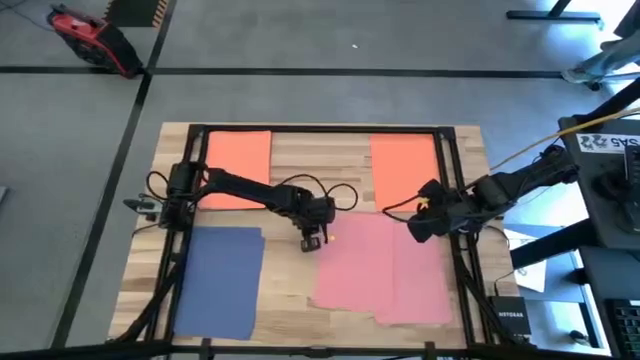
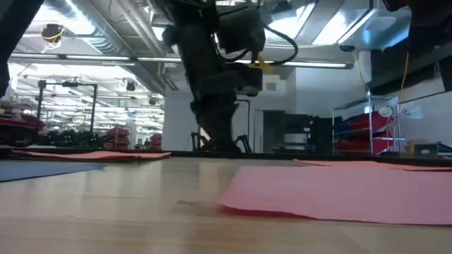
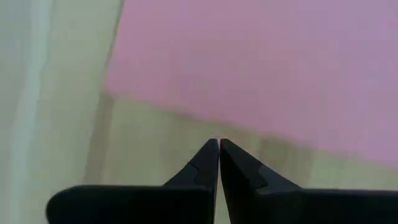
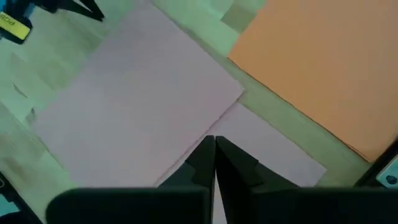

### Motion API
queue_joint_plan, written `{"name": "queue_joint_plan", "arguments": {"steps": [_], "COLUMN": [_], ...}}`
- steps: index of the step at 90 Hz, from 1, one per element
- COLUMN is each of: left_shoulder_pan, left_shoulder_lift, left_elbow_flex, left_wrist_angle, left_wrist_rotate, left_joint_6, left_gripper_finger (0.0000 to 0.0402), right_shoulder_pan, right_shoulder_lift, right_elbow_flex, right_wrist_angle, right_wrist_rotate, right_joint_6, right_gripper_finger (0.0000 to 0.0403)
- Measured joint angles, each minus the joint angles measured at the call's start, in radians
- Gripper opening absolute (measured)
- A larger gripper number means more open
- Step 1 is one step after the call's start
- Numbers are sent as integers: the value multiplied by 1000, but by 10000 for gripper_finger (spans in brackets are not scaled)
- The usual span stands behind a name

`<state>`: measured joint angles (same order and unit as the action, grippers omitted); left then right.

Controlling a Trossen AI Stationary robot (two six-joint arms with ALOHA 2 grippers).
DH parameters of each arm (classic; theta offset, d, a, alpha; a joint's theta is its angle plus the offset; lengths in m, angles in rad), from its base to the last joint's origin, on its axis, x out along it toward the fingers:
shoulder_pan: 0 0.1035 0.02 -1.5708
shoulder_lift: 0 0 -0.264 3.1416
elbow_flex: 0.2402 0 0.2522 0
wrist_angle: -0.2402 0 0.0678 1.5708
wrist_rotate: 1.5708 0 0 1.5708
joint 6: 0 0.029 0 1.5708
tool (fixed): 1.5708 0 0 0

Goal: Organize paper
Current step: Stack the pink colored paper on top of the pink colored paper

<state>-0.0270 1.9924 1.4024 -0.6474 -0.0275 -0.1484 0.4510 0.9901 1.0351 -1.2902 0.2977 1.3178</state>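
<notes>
Two orange sheets lie flat at the far side of the table, one at the left (image 1: 236, 165) and one at the right (image 1: 403, 162). A blue sheet (image 1: 220, 282) lies at the near left. Two overlapping pink sheets (image 1: 385, 270) lie at the near right, the upper one (image 4: 137, 106) askew on the lower (image 4: 273, 149). My left gripper (image 3: 219, 144) is shut and low over the wood, just off the pink sheet's left edge (image 3: 186, 112). My right gripper (image 4: 214, 140) is shut above the pink sheets' far right part. My left gripper points its shut fingertips (image 3: 211, 152) down at the bare wood beside the pink sheet's left edge. Whether they touch the wood or the paper, I cannot tell. My right gripper shows no contact with the pink sheets below it.
Dark frame rails (image 1: 190, 200) run along the table's left, right and far edges. Bare wood shows between the two orange sheets and between the blue and pink sheets. Equipment stands beyond the right edge (image 1: 610, 200).
</notes>
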Motion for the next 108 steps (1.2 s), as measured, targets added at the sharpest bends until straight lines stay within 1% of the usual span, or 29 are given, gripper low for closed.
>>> {"name": "queue_joint_plan", "arguments": {"steps": [12, 18, 43, 55, 70, 91, 108], "left_shoulder_pan": [-15, -30, -89, -102, -106, -105, -110], "left_shoulder_lift": [-1, 13, 74, 95, 106, 125, 143], "left_elbow_flex": [7, 8, 8, 10, 13, 17, 19], "left_wrist_angle": [-22, 11, 45, 65, 110, 278, 343], "left_wrist_rotate": [45, 62, 82, 93, 95, 87, 80], "left_joint_6": [22, 21, -31, -61, -62, -86, -119], "left_gripper_finger": [0, 0, 0, 0, 0, 0, 0], "right_shoulder_pan": [0, 0, 0, 0, 0, 0, 0], "right_shoulder_lift": [0, 0, 0, 0, 0, 0, 0], "right_elbow_flex": [0, 0, 0, 0, 0, 0, 0], "right_wrist_angle": [5, 5, 8, 10, 9, 9, 9], "right_wrist_rotate": [1, 0, -2, -2, -2, -2, -2], "right_joint_6": [-16, -18, -44, -47, -47, -49, -48], "right_gripper_finger": [0, 0, 0, 0, 0, 0, 0]}}
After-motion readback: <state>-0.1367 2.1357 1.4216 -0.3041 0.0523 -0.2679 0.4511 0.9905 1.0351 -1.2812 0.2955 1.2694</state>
